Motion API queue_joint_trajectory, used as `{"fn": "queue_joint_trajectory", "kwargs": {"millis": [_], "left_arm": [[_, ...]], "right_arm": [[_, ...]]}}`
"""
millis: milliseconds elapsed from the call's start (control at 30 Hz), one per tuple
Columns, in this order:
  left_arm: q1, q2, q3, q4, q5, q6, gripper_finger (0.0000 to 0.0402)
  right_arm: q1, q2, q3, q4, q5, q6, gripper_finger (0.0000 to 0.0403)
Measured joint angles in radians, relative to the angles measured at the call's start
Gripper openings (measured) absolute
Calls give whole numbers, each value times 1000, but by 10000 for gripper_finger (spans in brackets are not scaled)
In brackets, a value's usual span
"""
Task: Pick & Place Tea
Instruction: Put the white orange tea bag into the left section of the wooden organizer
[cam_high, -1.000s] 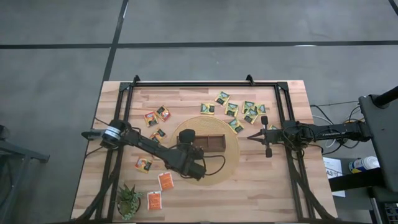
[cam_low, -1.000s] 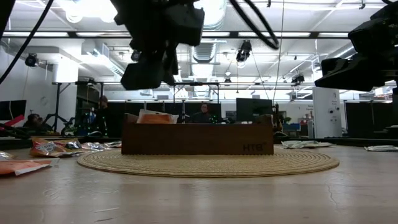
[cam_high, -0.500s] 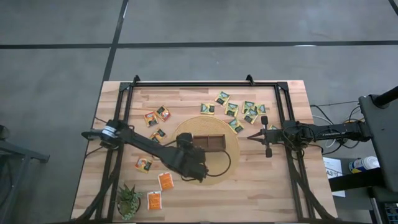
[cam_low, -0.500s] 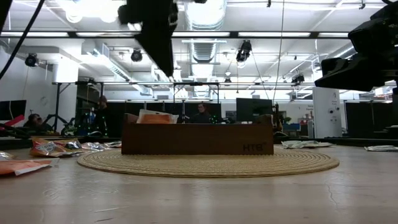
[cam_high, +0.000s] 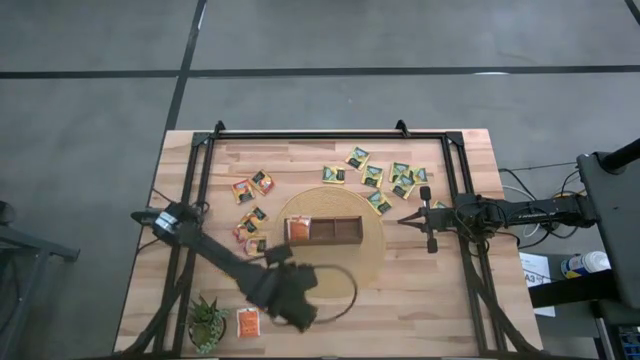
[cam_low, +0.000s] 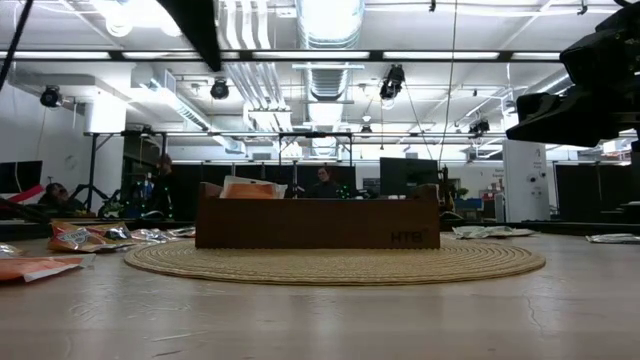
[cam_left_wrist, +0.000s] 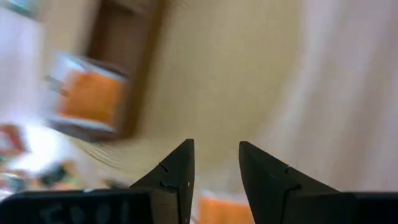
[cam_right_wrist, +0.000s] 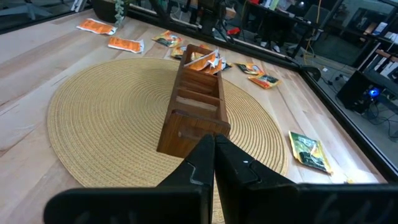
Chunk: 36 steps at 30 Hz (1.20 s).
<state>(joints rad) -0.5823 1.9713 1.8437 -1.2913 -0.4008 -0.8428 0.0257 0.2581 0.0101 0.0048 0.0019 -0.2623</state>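
From above, the long wooden box (cam_high: 323, 231) lies across the middle of the round woven mat (cam_high: 371, 262), with one orange sachet (cam_high: 298, 230) in its left end compartment. The left gripper (cam_high: 297, 314) hangs over the table at the mat's near-left edge; this view does not show its fingers. Just beside it lies one more orange sachet (cam_high: 248, 323), next to the small spiky plant (cam_high: 206, 322). About five red-and-yellow sachets (cam_high: 243, 190) are scattered left of the mat, and about nine green-and-yellow sachets (cam_high: 399, 177) lie behind and right of it. The right gripper (cam_high: 405, 220) waits at the mat's right edge.

At table height, the box (cam_low: 317, 222) stands on the mat (cam_low: 335, 262), an orange sachet (cam_low: 249, 187) poking above its left end. Loose sachets (cam_low: 88, 236) lie on the left, pale ones (cam_low: 485, 232) on the right. Dark arm parts cut in from the top.

The left wrist view is blurred: the fingers (cam_left_wrist: 178, 171) stand apart with nothing between, over the mat (cam_left_wrist: 236, 74), the box (cam_left_wrist: 124, 74) and orange packet (cam_left_wrist: 91, 95) beyond.

The right wrist view shows the right fingers (cam_right_wrist: 200, 163) pressed together, pointing at the box (cam_right_wrist: 197, 104). Two orange sachets (cam_right_wrist: 125, 44) lie far off, one green sachet (cam_right_wrist: 306, 150) beside the mat (cam_right_wrist: 106, 118).
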Motion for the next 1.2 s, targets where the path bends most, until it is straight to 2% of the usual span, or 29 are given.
{"fn": "queue_joint_trajectory", "kwargs": {"millis": [100, 400, 533, 733, 967, 1067, 1200], "left_arm": [[-48, 0, 0, 46, 77, -11, 119], [-94, 0, 0, 324, 62, -23, 119], [-96, 0, 0, 362, 103, -51, 119], [-96, 0, 0, 382, 96, -93, 119], [-89, 0, -3, 348, 39, -119, 119], [-87, 0, -16, 275, 74, -137, 119], [-89, 1, -51, 96, 129, -237, 119]], "right_arm": [[0, 0, 0, 0, 0, 0, 9], [0, 0, 0, 0, 0, 0, 9], [0, 0, 0, 0, 0, 0, 9], [0, 0, 0, 0, 0, 0, 9], [0, 0, 0, 0, 0, 0, 9], [0, 0, 0, 0, 0, 0, 9], [0, 0, 0, 0, 0, 0, 9]]}}
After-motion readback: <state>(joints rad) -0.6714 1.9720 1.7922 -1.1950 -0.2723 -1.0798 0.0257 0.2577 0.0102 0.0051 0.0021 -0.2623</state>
